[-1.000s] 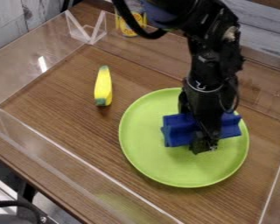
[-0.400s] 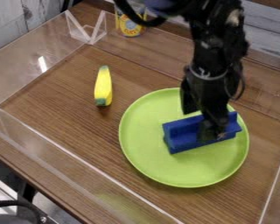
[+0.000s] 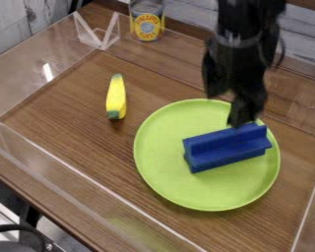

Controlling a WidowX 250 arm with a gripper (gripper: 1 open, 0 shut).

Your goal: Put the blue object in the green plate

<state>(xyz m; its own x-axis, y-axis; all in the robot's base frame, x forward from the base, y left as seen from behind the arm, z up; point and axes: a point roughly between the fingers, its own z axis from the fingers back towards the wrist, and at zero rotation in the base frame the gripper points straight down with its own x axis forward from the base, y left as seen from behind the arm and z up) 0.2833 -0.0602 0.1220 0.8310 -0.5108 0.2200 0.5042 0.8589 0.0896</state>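
Observation:
The dark blue block (image 3: 226, 147) lies flat on the right half of the lime-green plate (image 3: 167, 167), apart from the gripper. My black gripper (image 3: 235, 106) hangs above the plate's far right part, its fingers (image 3: 244, 111) pointing down a little above the block's far end. The fingers hold nothing. Motion blur hides how wide the jaws stand.
A small yellow banana-shaped thing (image 3: 114, 96) lies on the wooden table left of the plate. A yellow can (image 3: 147, 26) stands at the back. Clear acrylic walls (image 3: 42, 69) ring the table, with a clear triangular stand (image 3: 95, 32) at the back left.
The gripper has let go of the blue block and risen up and back from it. The block now rests alone on the plate.

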